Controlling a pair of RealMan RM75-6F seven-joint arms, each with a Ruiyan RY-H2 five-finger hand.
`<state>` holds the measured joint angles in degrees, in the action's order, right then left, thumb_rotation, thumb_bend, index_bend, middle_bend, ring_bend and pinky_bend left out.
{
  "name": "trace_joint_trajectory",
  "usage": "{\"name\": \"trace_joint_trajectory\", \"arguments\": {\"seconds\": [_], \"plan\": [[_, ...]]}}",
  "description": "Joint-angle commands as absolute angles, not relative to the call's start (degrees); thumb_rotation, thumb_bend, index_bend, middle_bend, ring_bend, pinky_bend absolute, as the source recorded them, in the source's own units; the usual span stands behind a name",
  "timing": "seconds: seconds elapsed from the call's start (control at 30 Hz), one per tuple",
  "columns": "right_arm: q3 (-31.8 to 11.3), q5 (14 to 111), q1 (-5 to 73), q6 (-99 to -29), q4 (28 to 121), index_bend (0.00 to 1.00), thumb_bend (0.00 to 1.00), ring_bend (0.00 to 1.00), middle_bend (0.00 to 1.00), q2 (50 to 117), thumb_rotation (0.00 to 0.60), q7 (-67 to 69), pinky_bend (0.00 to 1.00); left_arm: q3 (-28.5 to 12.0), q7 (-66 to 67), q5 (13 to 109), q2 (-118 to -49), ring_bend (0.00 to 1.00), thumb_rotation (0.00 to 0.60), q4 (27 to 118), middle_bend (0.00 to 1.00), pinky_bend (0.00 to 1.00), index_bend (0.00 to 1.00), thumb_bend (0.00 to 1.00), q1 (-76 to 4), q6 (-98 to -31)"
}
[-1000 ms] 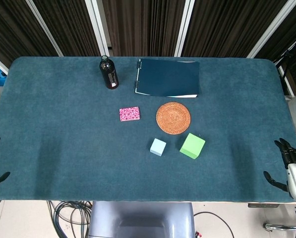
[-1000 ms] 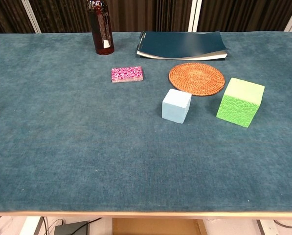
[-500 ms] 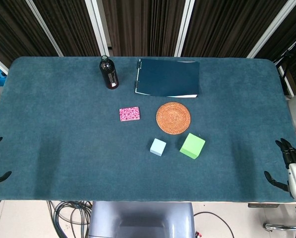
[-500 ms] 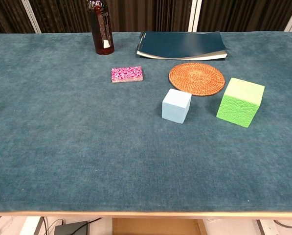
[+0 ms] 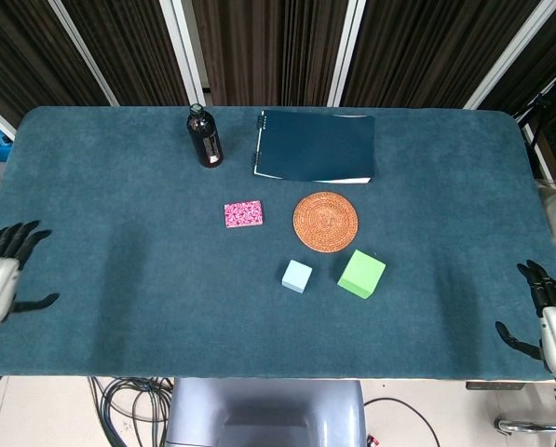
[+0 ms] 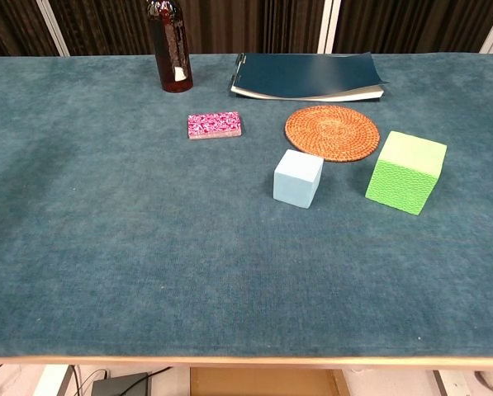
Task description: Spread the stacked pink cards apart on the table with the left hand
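The pink cards [image 5: 243, 213] [image 6: 215, 125] lie in one neat stack on the blue table, a little left of centre. My left hand [image 5: 0, 275] hovers at the table's left edge, fingers spread and holding nothing, far from the stack. At the right edge my right hand [image 5: 549, 317] is also open and empty. The chest view shows neither hand.
A dark bottle [image 5: 204, 138] stands behind the stack, with a dark blue notebook [image 5: 316, 146] to its right. A woven round coaster [image 5: 325, 221], a pale blue cube [image 5: 296, 276] and a green cube [image 5: 361, 273] sit right of the stack. The table [image 5: 119, 233] is bare between left hand and cards.
My left hand has come inward over the table's left edge, showing more of itself. The cards, the other objects and the right hand have not moved.
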<state>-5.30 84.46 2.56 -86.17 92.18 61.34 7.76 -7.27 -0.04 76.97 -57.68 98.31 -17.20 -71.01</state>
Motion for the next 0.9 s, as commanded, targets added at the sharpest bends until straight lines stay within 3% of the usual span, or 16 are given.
{"name": "trace_joint_trajectory", "arguments": {"seconds": [0.03,0.2,0.33,0.7,0.9], "plan": [[-5.3,84.3,2.5,-86.1,92.3,0.08,0.24,0.13,0.05,61.3,0.6,7.9,0.17,-14.3,6.9,64.4,-59.8,0.03,0.6,99.2,0.14,0.04,0.23,0.04,-29.0,-57.5],[-5.3,84.2,2.5,-85.9,92.4,0.08,0.24,0.13,0.05,61.3,0.6,7.9,0.17,-18.1,12.3,51.0,-65.7,0.03,0.6,94.9,0.15,0.04,0.25,0.06,-39.7,-47.2],[-5.2,84.2,2.6,-85.7,92.5,0.08,0.24,0.13,0.05,61.3,0.6,7.8,0.17,-19.1,16.0,43.2,-69.2,0.03,0.6,92.1,0.15,0.04,0.27,0.07,-46.0,-43.3],[-5.2,84.0,2.4,-85.8,92.7,0.08,0.24,0.13,0.05,61.0,0.6,8.8,0.17,-17.1,31.2,12.8,-84.0,0.03,0.6,77.3,0.15,0.04,0.31,0.07,-64.9,-43.8],[-5.2,83.7,2.2,-85.8,92.8,0.08,0.24,0.13,0.05,60.9,0.6,9.7,0.17,-17.8,34.2,4.8,-90.4,0.03,0.6,68.6,0.15,0.04,0.33,0.08,-70.3,-43.1]]}}
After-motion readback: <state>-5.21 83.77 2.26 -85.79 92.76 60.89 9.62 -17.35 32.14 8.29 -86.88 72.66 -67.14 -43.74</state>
